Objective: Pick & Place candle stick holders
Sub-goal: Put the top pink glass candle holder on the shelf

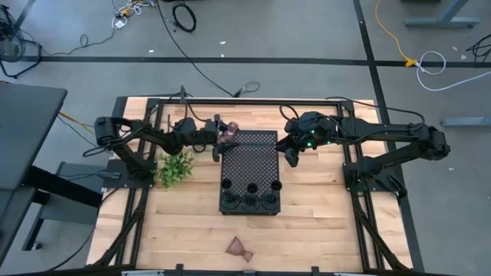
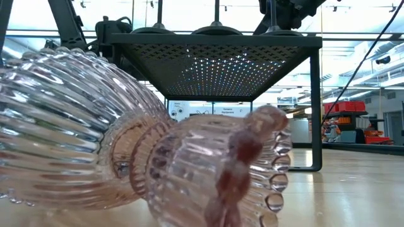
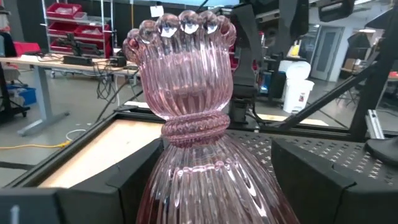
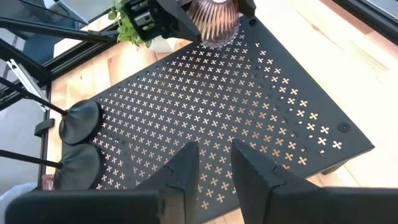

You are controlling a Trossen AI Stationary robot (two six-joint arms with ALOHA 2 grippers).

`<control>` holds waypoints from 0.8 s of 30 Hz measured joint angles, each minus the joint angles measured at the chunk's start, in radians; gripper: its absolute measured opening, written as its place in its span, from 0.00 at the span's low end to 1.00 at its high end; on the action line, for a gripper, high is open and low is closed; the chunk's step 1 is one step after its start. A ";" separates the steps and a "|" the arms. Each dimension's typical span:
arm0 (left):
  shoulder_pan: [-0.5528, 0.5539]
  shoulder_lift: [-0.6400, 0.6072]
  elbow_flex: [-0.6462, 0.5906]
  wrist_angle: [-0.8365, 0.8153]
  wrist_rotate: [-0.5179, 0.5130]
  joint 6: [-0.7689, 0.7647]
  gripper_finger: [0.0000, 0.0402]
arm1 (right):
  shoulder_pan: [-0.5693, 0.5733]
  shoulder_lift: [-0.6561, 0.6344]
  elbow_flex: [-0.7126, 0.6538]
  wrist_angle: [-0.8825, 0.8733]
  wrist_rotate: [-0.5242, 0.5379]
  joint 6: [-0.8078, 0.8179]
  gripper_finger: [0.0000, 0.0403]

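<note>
A black perforated tray (image 1: 249, 165) stands on legs mid-table. Three black sticks on disc bases (image 1: 249, 201) stand on its near end; two discs show in the right wrist view (image 4: 78, 121). My left gripper (image 1: 222, 139) is shut on a pinkish ribbed glass cup (image 3: 186, 93) over the tray's far left corner. A second pinkish cup (image 1: 240, 248) lies on its side on the table near the front edge and fills the low view (image 2: 145, 145). My right gripper (image 4: 214, 165) is nearly shut and empty above the tray's far right part. My left gripper holds the cup's lower bowl (image 3: 205, 186) pinched between its two fingers (image 3: 118, 186), one on each side. The fingers come level from the table's left. The cup stands upright, its beaded rim (image 3: 180, 25) up. Whether its foot touches the tray I cannot tell.
A green leafy sprig (image 1: 176, 167) lies on the table left of the tray, under my left arm. The table's black frame rails run along its left, right and far edges. Bare wood lies between the tray and the front edge, around the lying cup.
</note>
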 joint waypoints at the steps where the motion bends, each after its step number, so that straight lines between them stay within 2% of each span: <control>1: -0.001 0.004 0.000 0.005 0.001 -0.002 0.71 | 0.000 0.000 0.000 0.000 0.000 0.000 0.23; 10: -0.001 0.006 0.003 0.000 -0.011 -0.012 0.71 | 0.003 0.000 0.000 0.001 0.000 0.000 0.23; 21: -0.018 0.008 0.015 -0.042 -0.074 -0.012 0.71 | 0.003 0.000 0.000 0.050 0.000 -0.004 0.23; 24: -0.022 0.022 0.040 -0.051 -0.052 -0.016 0.71 | 0.003 0.000 0.000 0.061 0.000 -0.004 0.23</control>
